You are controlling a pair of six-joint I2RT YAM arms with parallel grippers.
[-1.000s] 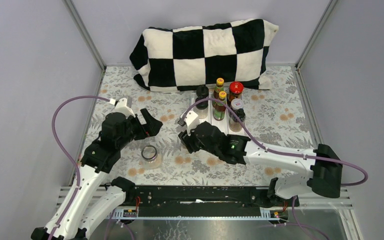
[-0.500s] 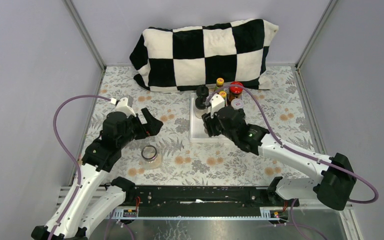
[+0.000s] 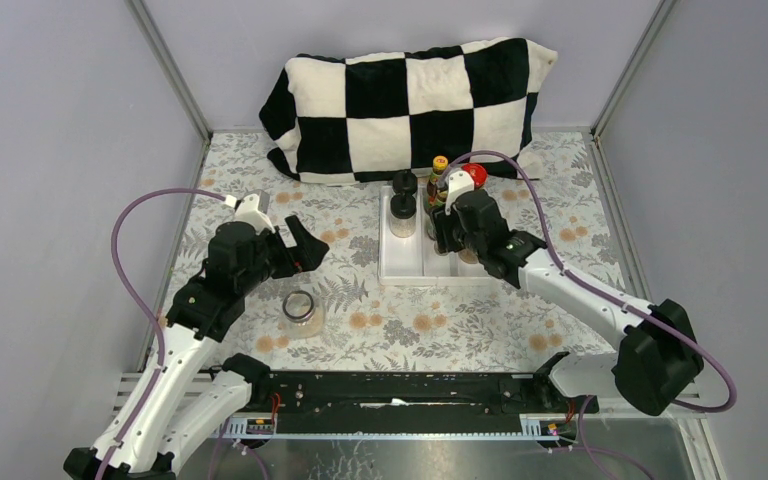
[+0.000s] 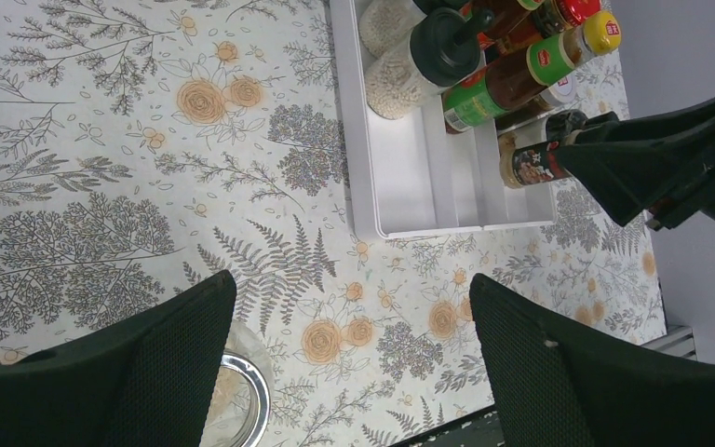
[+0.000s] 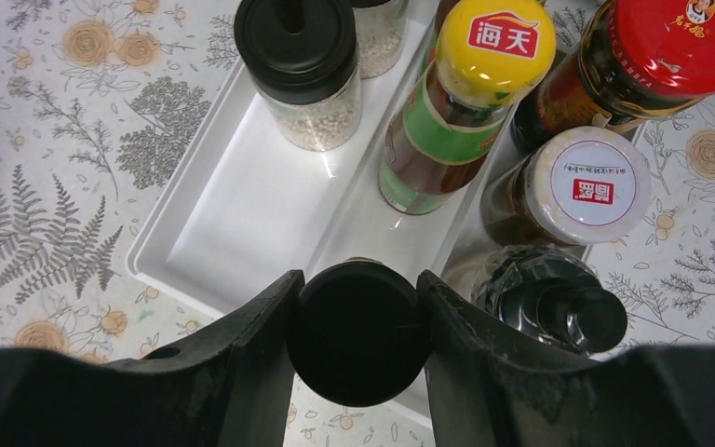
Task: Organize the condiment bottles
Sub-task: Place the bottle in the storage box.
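My right gripper [image 5: 358,279] is shut on a black-capped bottle [image 5: 358,335]. It holds the bottle over the near end of the white tray [image 5: 242,205], in front of a yellow-capped sauce bottle [image 5: 493,47]. In the tray stand a black-capped spice jar [image 5: 298,56], a red-lidded jar [image 5: 680,42], a white-lidded jar [image 5: 588,186] and a dark-capped bottle [image 5: 559,303]. In the top view the right gripper [image 3: 444,228] hides part of the row. My left gripper [image 4: 351,284] is open and empty above the cloth, just beyond the squat clear glass jar [image 3: 300,308], which also shows in the left wrist view [image 4: 233,410].
A black-and-white checked pillow [image 3: 410,105] lies along the back, right behind the tray [image 3: 400,262]. Grey walls close in the left, right and back. The flowered cloth [image 3: 360,320] covers the table. A black rail [image 3: 400,385] runs along the near edge.
My right arm has swung from the cloth near-left of the tray to over the tray, carrying the black-capped bottle. The left arm has hardly moved.
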